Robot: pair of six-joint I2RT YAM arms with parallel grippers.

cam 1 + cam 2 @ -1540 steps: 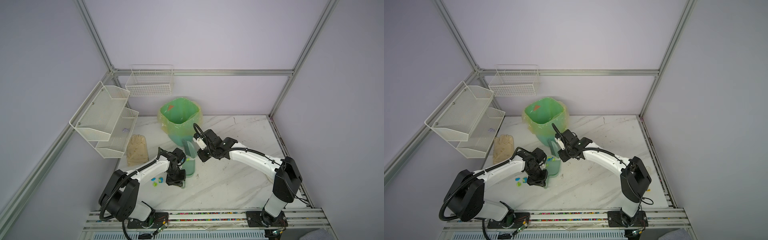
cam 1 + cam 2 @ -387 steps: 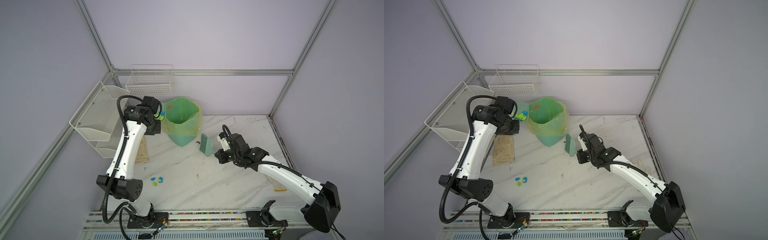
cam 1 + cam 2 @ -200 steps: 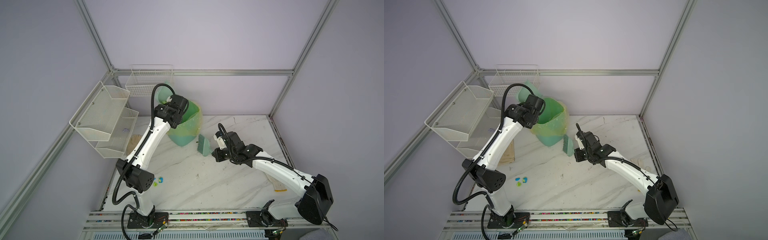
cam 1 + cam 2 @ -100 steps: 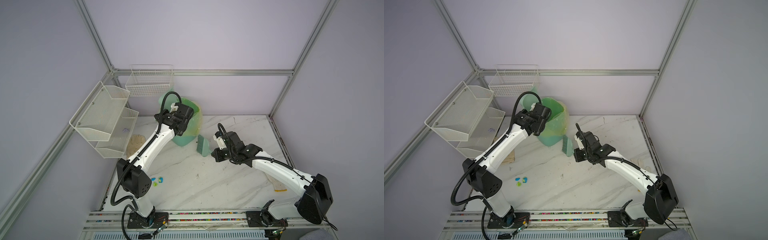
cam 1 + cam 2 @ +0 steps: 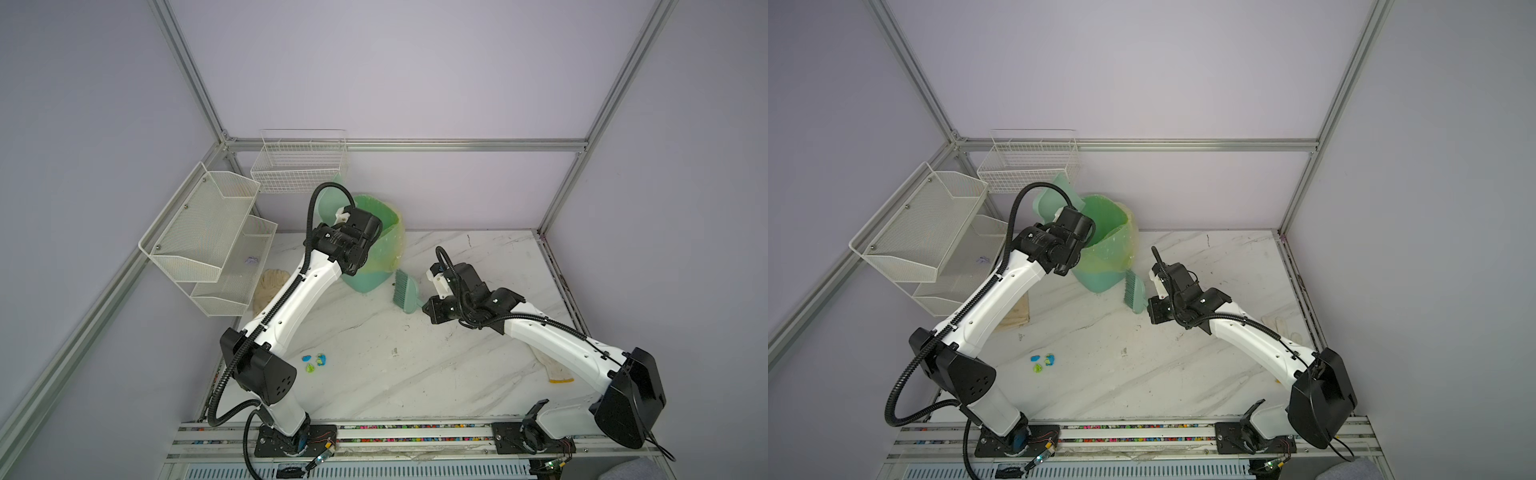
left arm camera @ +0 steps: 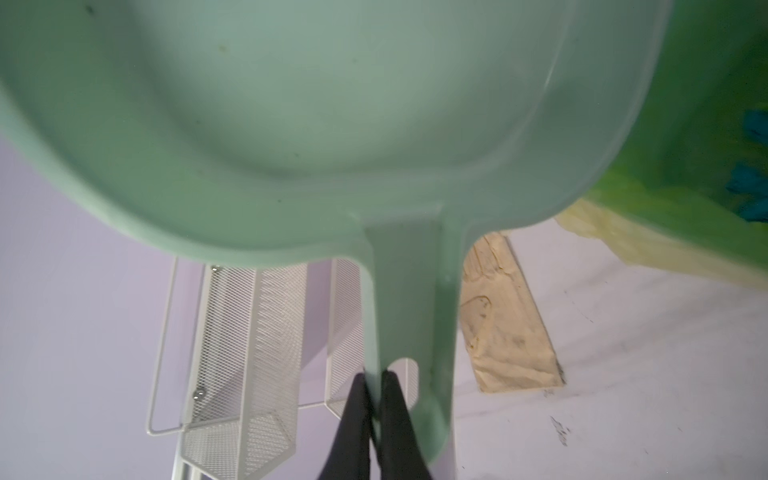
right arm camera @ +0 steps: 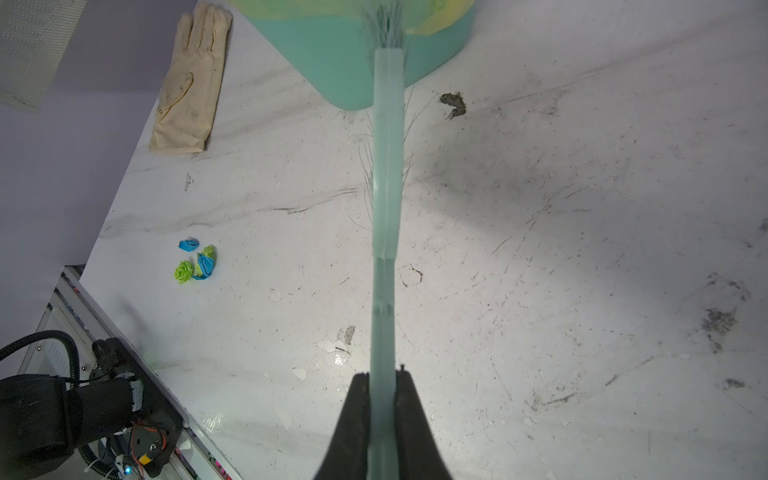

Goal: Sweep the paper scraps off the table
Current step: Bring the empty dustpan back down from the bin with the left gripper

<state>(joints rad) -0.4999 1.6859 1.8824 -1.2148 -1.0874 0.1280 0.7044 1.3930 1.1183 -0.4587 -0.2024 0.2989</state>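
Plain lilac walls (image 5: 415, 75) are boxing everything in, with aluminium bars (image 5: 399, 144) running along the corners. A wire basket (image 5: 301, 164) is hanging on the back wall, a two-tier mesh shelf (image 5: 199, 232) on the left one. Soft, even light is falling everywhere.

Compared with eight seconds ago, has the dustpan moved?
Yes. The dustpan rose from near the paper scraps to the green bin's rim, below the wire basket.

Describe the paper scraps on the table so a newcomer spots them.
On the white marble table, look front left, beside the left arm's black joint. The paper scraps lie clustered there: tiny crumpled wads, bright blue and lime-green, unlike the beige glove behind them.
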